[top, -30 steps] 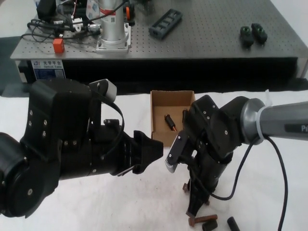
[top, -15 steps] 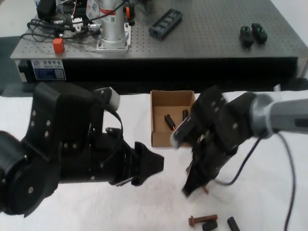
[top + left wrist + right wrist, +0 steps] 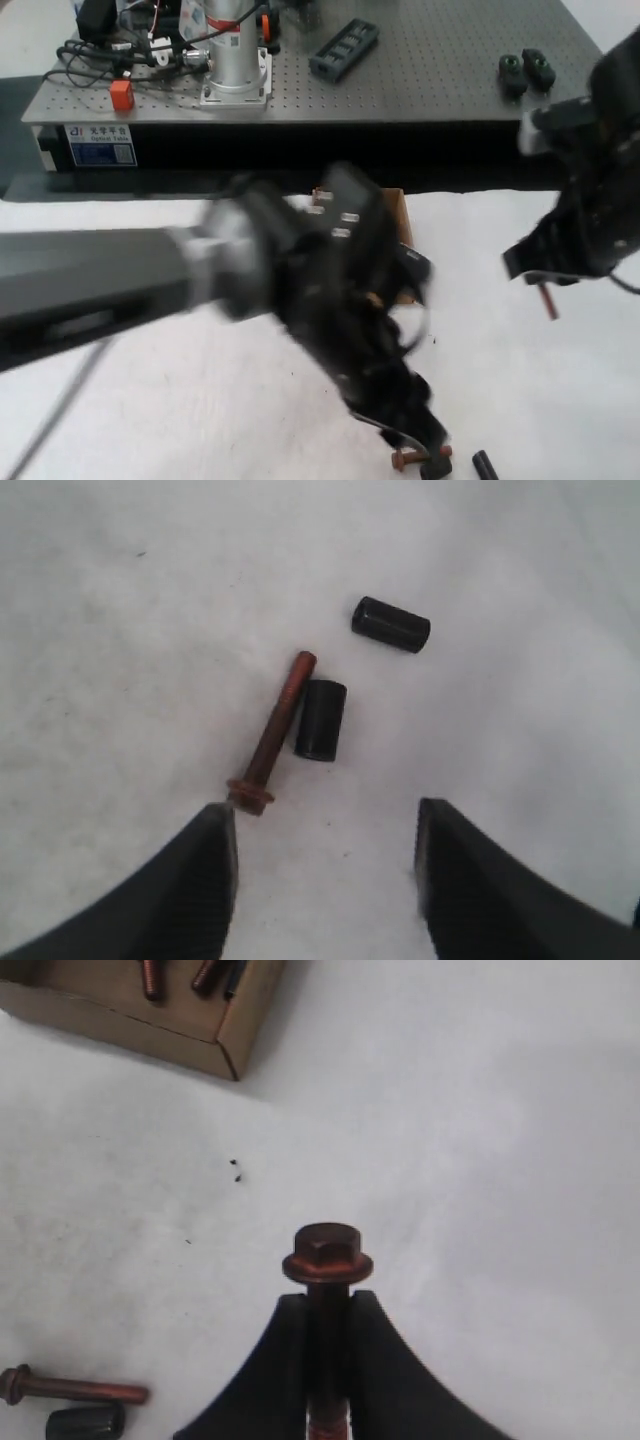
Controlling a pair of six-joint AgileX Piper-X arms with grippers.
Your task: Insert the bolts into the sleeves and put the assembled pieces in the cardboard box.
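Left wrist view has our left fingers [image 3: 195, 900] spread open above the counter [image 3: 120, 630], near a loose bolt [image 3: 275, 735] and the sleeve [image 3: 320, 720] beside it, probably to take that sleeve; a spare sleeve [image 3: 390, 625] lies apart. Our left arm partly hides the cardboard box [image 3: 120, 1025]. Rightward, our right fingers [image 3: 280, 1380] clamp a second bolt [image 3: 327, 1250] aloft.

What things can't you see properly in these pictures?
Brown cardboard box: cut off by the right wrist view's edge; covered by the blurred left arm in the high view.
Copper-coloured bolt in the right gripper: shank hidden between the fingers, right wrist view.
Black cylindrical sleeve: cut by the right wrist view's edge.
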